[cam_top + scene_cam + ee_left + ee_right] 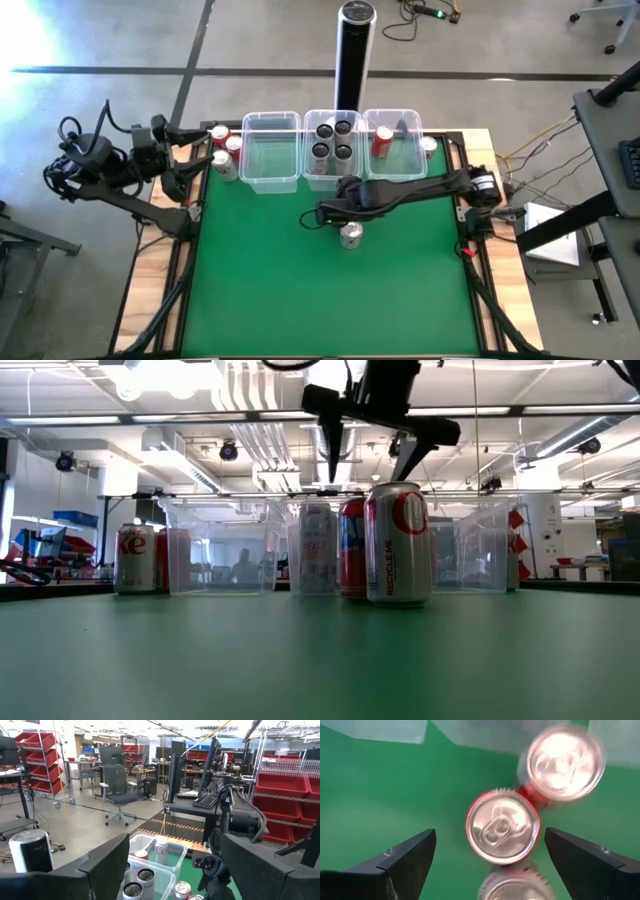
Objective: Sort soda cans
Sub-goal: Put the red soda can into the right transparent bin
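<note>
On the green mat, three soda cans stand close together under my right gripper: a red one, a second and a third. The gripper hangs open above them, pointing down, a finger on either side of the red can and touching nothing. The low view shows a silver-white can in front and a red can behind it. The high view shows only one can beside the arm. My left gripper waits open at the table's far left.
Three clear bins stand in a row at the far edge: the left one holds nothing, the middle one holds several dark cans, the right one a red can. Loose cans stand left of the bins, one right. A tall post rises behind.
</note>
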Controlling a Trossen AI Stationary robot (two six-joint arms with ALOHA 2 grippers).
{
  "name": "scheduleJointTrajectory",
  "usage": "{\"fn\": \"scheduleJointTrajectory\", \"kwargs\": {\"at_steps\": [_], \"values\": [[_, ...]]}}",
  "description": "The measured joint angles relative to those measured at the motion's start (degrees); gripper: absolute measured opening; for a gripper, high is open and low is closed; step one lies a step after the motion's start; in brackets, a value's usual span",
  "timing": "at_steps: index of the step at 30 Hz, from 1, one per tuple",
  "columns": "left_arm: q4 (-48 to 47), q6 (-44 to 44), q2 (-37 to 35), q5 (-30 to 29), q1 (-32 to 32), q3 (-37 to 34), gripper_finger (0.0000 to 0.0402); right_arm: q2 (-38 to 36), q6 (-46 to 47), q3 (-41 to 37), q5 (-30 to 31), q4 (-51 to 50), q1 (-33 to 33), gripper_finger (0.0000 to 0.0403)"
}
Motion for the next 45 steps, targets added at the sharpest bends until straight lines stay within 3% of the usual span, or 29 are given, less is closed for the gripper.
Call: {"fn": "scheduleJointTrajectory", "kwargs": {"at_steps": [8, 17, 25, 28, 34, 41, 45], "values": [[-0.9, -0.9, 0.0, 2.2, 0.0, 0.0, 0.03, 3.9, 7.4, -0.3, -3.4, -0.2, -0.9, 0.0368], [-0.9, -0.9, 0.0, 4.0, 0.0, 0.0, 0.03, 8.2, 7.3, -0.3, -3.6, 0.6, -4.0, 0.0365], [-1.3, -2.0, -0.2, 7.1, 0.0, 0.0, 0.03, 7.7, 6.1, -0.4, -5.7, 0.5, -4.3, 0.029], [-1.5, -2.2, -0.4, 7.1, 0.0, 0.0, 0.03, 6.9, 4.5, -0.4, -7.5, 0.7, -4.2, 0.0289], [-1.5, -2.2, -1.3, 7.1, 0.0, 0.0, 0.03, 3.3, -6.6, 6.0, -9.8, 1.3, -3.4, 0.0289], [-1.4, -1.4, -1.7, 7.1, 0.0, 0.0, 0.03, 0.6, -30.4, 21.1, -10.8, -0.2, -4.3, 0.0289], [-1.3, -1.4, -1.6, 7.0, 0.0, 0.0, 0.03, -1.6, -40.5, 28.9, -7.5, -5.4, -6.6, 0.0289]]}}
